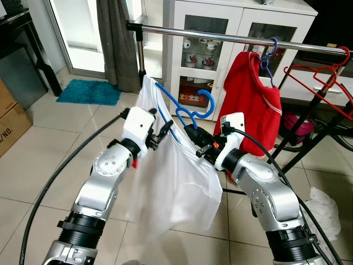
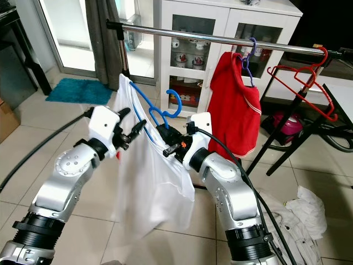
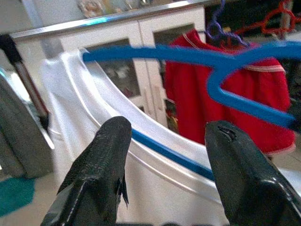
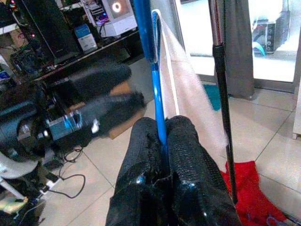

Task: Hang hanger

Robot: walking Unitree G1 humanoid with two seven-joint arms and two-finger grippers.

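Observation:
A blue hanger (image 1: 206, 106) carries a white see-through garment (image 1: 176, 182) and hangs in the air below the metal rail (image 1: 220, 37). My right gripper (image 1: 191, 132) is shut on the hanger's thin blue bar (image 4: 157, 94) near the hook, fingers (image 4: 186, 146) pressed together around it. At the garment's left shoulder, my left gripper (image 1: 161, 132) stands open. Its two fingers (image 3: 110, 146) are spread, with the hanger's lower bar (image 3: 164, 153) and white cloth just beyond them. The hook curves up, clear of the rail.
A red garment (image 1: 253, 105) on a purple hanger and an empty red hanger (image 1: 320, 83) hang on the rail's right part. Behind stands a white glass-door cabinet (image 1: 237, 22). A teal mat (image 1: 88, 91), a dark curtain (image 1: 116, 38) and clothes on the floor (image 2: 292, 215) lie around.

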